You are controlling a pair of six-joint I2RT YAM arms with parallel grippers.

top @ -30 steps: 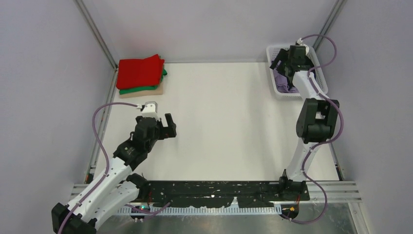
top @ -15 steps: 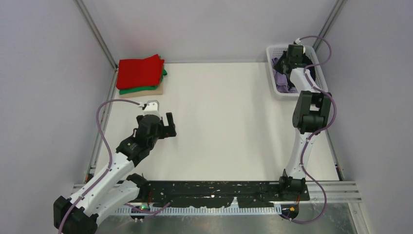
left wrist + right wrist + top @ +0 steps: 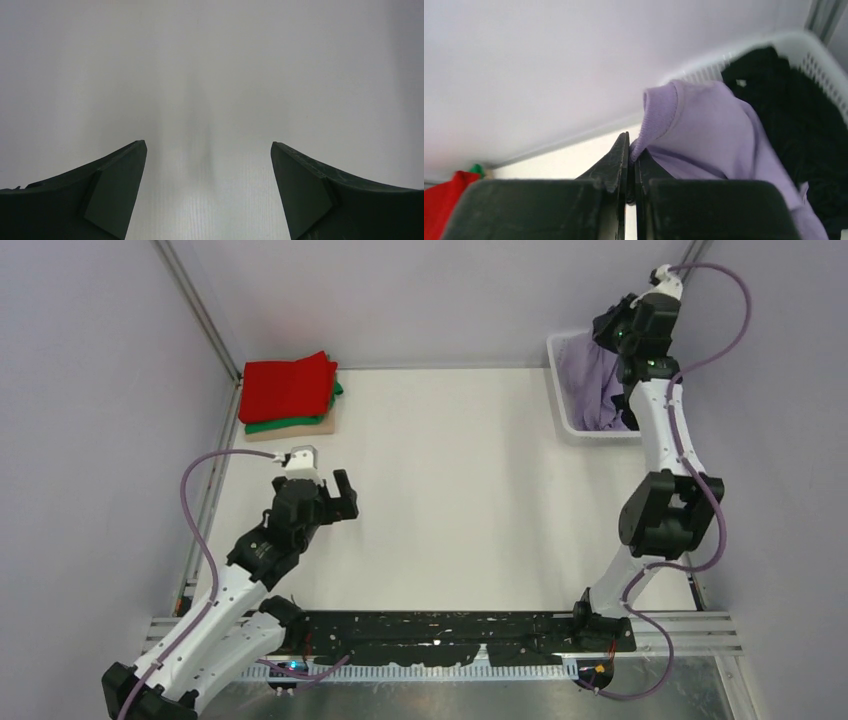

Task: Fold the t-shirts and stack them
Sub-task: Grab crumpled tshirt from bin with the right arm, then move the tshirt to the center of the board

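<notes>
Op: Lifted since a second ago, the lavender t-shirt (image 3: 592, 390) now hangs up out of the white basket (image 3: 566, 426) at the table's far right corner. Its ribbed collar is pinched between the pressed-together fingers of my right gripper (image 3: 630, 150). A black t-shirt (image 3: 794, 115) lies in the basket behind it.

Asker: And elsewhere?

Op: Far left corner holds a folded stack: red t-shirt (image 3: 288, 386) on green t-shirt (image 3: 262, 425) on beige t-shirt (image 3: 295, 434). My left gripper (image 3: 207, 165) hovers with fingers spread, holding nothing, above the matte white table (image 3: 470, 490). Pale grey-lilac walls (image 3: 430, 300) enclose three sides, with metal posts (image 3: 195, 310) at the back corners.
</notes>
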